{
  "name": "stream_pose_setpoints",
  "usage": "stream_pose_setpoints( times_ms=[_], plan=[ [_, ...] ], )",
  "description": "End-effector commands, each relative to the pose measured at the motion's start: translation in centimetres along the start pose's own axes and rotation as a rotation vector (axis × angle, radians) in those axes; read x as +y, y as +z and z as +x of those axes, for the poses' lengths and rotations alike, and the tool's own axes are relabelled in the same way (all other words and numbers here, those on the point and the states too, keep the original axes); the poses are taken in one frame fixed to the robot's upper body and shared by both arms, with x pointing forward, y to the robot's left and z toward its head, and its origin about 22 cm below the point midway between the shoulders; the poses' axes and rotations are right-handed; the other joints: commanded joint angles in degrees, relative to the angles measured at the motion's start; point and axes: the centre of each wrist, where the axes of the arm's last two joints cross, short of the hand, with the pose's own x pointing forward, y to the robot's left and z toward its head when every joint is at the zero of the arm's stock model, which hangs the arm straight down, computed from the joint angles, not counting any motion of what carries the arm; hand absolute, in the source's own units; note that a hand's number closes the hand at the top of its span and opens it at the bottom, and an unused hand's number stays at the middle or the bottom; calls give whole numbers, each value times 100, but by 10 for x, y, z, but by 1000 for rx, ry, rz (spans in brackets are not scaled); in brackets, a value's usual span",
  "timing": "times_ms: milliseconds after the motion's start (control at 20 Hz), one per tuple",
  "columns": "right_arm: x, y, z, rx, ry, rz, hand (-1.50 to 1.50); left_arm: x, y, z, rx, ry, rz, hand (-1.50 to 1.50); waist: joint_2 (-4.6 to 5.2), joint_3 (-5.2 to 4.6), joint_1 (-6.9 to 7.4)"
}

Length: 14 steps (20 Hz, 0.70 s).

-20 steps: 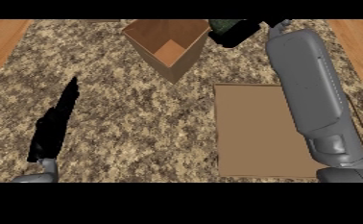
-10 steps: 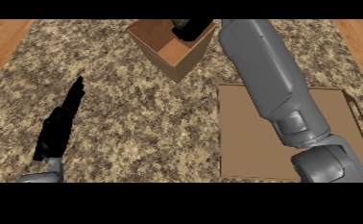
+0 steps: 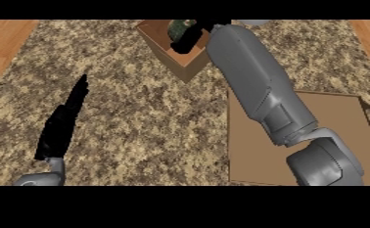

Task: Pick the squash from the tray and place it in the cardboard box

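Squash (image 3: 178, 27) is hanging over the box (image 3: 165, 51), release pending.
Right hand (image 3: 189, 38) fingers are curling round it; tray (image 3: 339, 124) is sitting bare; left hand (image 3: 63, 119) fingers straight.

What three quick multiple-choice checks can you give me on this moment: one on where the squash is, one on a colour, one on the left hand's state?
1. Where is the squash?
A. On the tray
B. Over the open cardboard box, at the right hand
C. On the counter by the left hand

2. What colour is the tray?
A. Flat brown
B. White
C. Blue

3. How is the left hand?
A. Curled round the squash
B. Pressed flat on the tray
C. Open, fingers straight, holding nothing

Answers:
1. B: the green squash shows beside the right hand over the cardboard box.
2. A: the tray is plain brown at the view's right, under the right forearm.
3. C: the left hand's fingers lie straight over the counter at the view's left.
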Motion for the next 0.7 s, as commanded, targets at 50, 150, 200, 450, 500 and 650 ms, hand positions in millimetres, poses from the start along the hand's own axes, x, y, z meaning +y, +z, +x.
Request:
stream_pose_setpoints(
  times_ms=[50, 150, 200, 450, 500, 650],
  plan=[
    [25, 4, -25, 91, -46, 21, -150, -5, 0, 3, -14, 2, -44, 0, 52, 1, 172],
    [19, 1, -15, 64, -43, 0, -150, -6, -4, 14, -12, 12, -27, 0, 23, 4, 138],
    [25, 4, -24, 66, -71, -17, -150, -6, -11, 18, -27, 13, -38, 0, 76, 4, 189],
    [21, 4, -28, 52, -258, -120, -150, -3, 0, -4, -26, 1, -37, 0, 83, 4, 174],
    [18, 3, -26, 41, -301, -168, -150, -6, -6, 4, -23, 0, -35, 0, 74, 7, 199],
    [1, 0, -20, 41, -427, -291, -150, 2, -3, -7, 4, 10, -26, 0, 78, 7, 90]
  ],
)
